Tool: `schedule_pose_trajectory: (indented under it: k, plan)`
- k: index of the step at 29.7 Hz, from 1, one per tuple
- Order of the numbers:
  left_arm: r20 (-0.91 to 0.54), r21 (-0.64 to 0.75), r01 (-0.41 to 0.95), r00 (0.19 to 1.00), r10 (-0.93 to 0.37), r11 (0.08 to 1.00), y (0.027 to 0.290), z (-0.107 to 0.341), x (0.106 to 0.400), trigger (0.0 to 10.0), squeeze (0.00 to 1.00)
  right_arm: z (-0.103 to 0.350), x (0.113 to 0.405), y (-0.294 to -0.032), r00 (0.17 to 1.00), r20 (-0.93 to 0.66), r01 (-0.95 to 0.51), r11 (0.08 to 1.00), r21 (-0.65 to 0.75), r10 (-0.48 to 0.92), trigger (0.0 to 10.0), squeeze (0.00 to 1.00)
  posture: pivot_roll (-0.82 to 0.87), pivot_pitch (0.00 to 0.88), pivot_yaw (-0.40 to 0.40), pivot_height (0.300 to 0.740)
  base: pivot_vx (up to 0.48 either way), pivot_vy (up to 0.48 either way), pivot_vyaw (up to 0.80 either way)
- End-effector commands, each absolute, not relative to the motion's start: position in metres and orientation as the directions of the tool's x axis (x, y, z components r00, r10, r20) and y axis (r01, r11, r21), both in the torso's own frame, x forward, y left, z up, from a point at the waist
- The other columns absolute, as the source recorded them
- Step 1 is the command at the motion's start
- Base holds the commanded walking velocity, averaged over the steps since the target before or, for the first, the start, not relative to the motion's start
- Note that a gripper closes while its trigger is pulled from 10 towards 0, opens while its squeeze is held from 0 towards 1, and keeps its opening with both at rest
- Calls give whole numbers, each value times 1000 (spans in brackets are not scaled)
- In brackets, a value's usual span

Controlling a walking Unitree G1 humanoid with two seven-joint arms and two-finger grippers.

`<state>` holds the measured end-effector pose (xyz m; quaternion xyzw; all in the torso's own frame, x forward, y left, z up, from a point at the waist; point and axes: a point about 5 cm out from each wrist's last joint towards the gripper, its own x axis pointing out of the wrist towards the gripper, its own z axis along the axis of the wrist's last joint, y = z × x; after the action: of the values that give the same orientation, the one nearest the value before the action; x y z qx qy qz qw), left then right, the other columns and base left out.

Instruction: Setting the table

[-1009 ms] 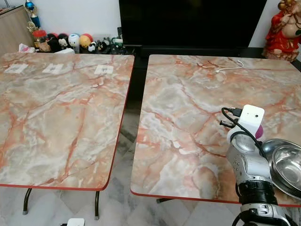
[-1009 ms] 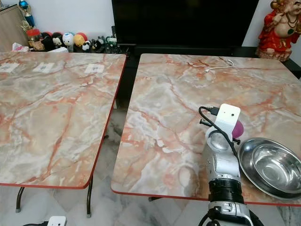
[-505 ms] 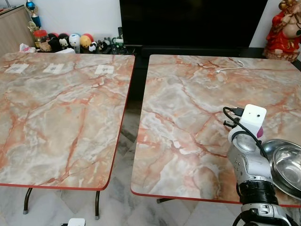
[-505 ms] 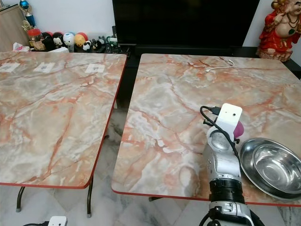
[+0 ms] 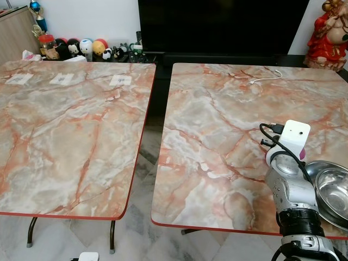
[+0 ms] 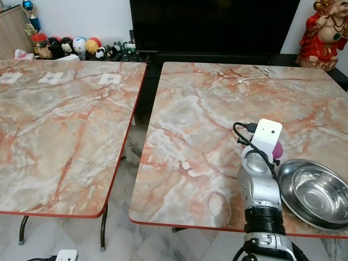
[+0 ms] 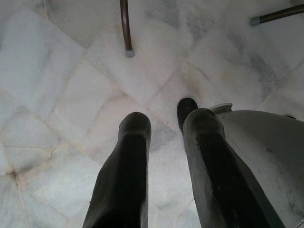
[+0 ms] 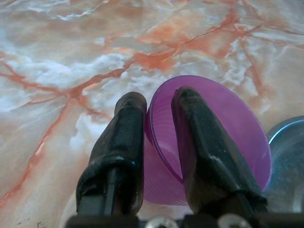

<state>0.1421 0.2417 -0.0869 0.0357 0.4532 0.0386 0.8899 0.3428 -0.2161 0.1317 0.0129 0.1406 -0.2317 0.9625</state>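
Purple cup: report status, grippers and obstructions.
Right gripper open at purple cup, jaws astride its rim, over right table. Left gripper open, idle over floor. Steel bowls close beside cup.

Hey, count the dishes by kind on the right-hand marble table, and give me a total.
Steel bowls: 2
Purple cup, its rim between the right gripper's open jaws: 1
Total: 3
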Motion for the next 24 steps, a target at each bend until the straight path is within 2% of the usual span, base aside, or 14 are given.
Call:
schedule_pose_trajectory:
  k: [1,10,12,13,14,15,18,19,20,21,24]
  plan:
    - [-819,90,-45,566,99,995,242,-89,138,10000,0,131,343,-215,852,-285,442,895,-59,-440,10000,333,-22,13,-22,740,0,0,0]
    - [-821,90,-42,563,98,995,241,-89,138,10000,0,128,344,-215,849,-306,427,900,-82,-431,10000,329,-22,13,-22,740,0,0,0]
    - [-821,91,-41,562,98,995,241,-89,138,10000,0,127,344,-214,851,-315,415,906,-85,-420,10000,361,-21,12,-22,740,0,0,0]
    - [-821,91,-41,562,98,995,241,-89,138,10000,0,127,344,-213,852,-316,413,907,-85,-418,10000,475,-22,11,-22,740,0,0,0]
    - [-822,91,-40,561,97,995,242,-89,138,10000,0,127,344,-212,853,-318,410,908,-84,-414,10000,863,-22,11,-22,740,0,0,0]
    - [-822,91,-39,561,97,995,241,-89,138,10000,0,127,344,-212,854,-318,409,909,-81,-412,10000,1000,-21,11,-21,740,0,0,0]
    - [-822,90,-39,561,97,995,241,-89,138,10000,0,128,344,-212,855,-312,412,908,-75,-414,10000,1000,-20,11,-21,740,0,0,0]
    - [-822,90,-39,561,97,995,242,-89,138,10000,0,129,344,-212,855,-307,414,907,-77,-417,10000,906,-21,11,-21,740,0,0,0]
    - [-822,91,-39,561,97,995,242,-89,138,10000,0,131,344,-213,855,-296,424,903,-71,-425,10000,55,-21,11,-21,740,0,0,0]
    - [-822,91,-39,561,98,995,242,-89,138,10000,0,134,345,-214,858,-275,434,899,-61,-433,10000,0,-20,11,-22,740,0,0,0]
    - [-822,91,-40,561,98,995,242,-89,138,10000,0,139,346,-215,860,-252,441,895,-72,-444,10000,0,-21,11,-21,740,0,0,0]
